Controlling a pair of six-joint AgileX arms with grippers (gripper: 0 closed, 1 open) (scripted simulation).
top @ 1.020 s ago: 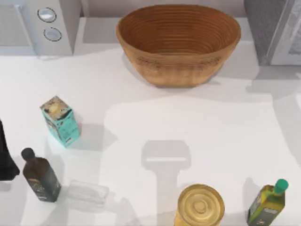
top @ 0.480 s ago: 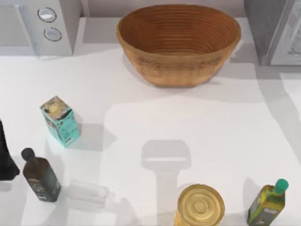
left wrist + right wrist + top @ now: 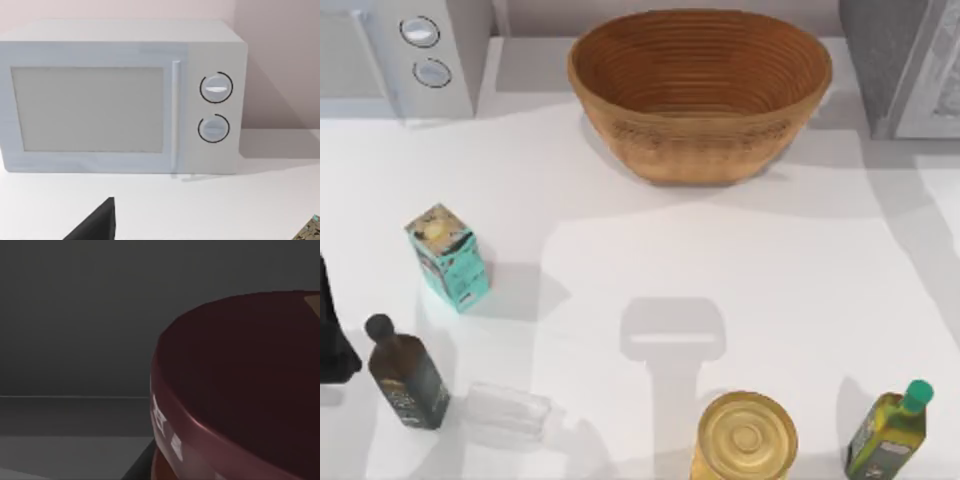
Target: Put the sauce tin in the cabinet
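One maroon top of the sauce tin (image 3: 240, 385) is looming right against the right wrist camera, with grey walls and a grey floor lying around and behind it. That setting is looking like the inside of the cabinet (image 3: 900, 65), which is standing at the far right corner of the table (image 3: 720, 260) in the top view, speckled grey side beside its paler framed door. Whether the right pincer is clamping the tin or is spread apart, I cannot tell, since only the dark tip of one finger is showing.

Several other things are sitting on the white table. A wicker basket (image 3: 700, 90) is resting at the far middle, between the cabinet and a white microwave (image 3: 400, 55) with two round knobs at the far left. A teal carton (image 3: 448, 256) is standing on the left side, and nearer the front a dark bottle (image 3: 408, 375) is leaning beside a clear plastic piece (image 3: 508, 410). A gold-topped can (image 3: 746, 436) is sitting at the front edge, with a green-capped oil bottle (image 3: 890, 430) well to its right.

The left arm (image 3: 332, 330) is waiting at the table's left edge, its wrist camera facing the microwave door; whether that pincer is wide or narrow cannot be told.
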